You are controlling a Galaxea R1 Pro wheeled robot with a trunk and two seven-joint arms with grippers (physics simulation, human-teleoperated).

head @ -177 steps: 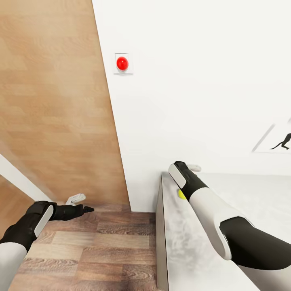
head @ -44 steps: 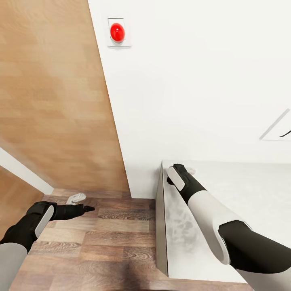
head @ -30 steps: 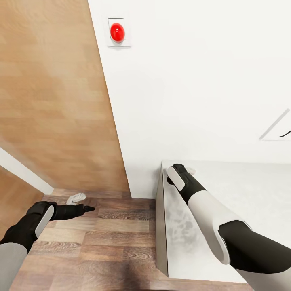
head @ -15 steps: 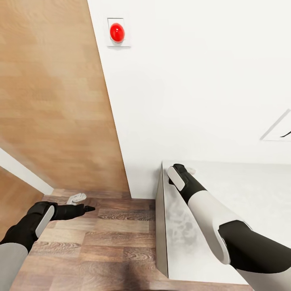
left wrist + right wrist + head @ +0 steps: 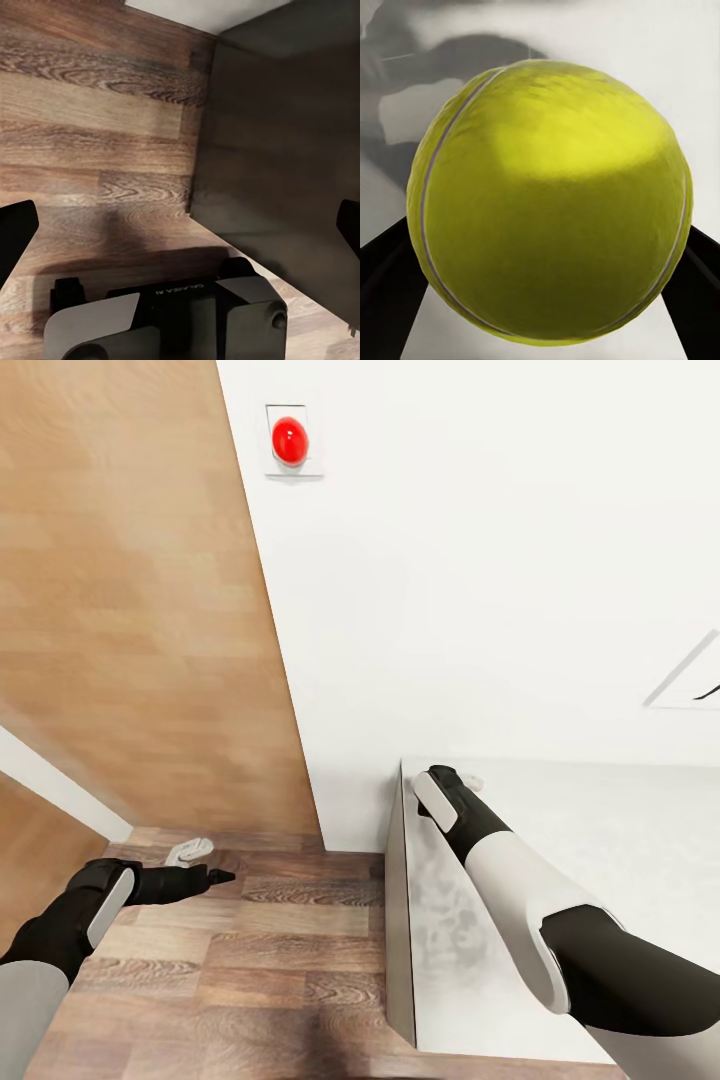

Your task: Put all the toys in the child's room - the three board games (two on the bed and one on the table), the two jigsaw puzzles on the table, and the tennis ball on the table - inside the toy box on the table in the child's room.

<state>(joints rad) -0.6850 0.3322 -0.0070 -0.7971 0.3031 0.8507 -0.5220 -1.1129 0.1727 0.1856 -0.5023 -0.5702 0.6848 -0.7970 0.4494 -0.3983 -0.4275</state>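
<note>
A white wall [image 5: 480,560] and a wooden floor [image 5: 250,960] frame the grey table [image 5: 640,840] at your right. Nothing has shifted in the last second and a half; your right gripper [image 5: 462,780] has settled at the table's far corner, fingers [image 5: 382,277] flanking the tennis ball [image 5: 549,201], apparently gripping it. Lift next. Your left gripper [image 5: 205,865] hangs spread wide and empty over the floor.

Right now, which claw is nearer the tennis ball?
Right. The right claw has the tennis ball between its fingers over the table; the left claw hangs over the wooden floor, beside the table.
</note>
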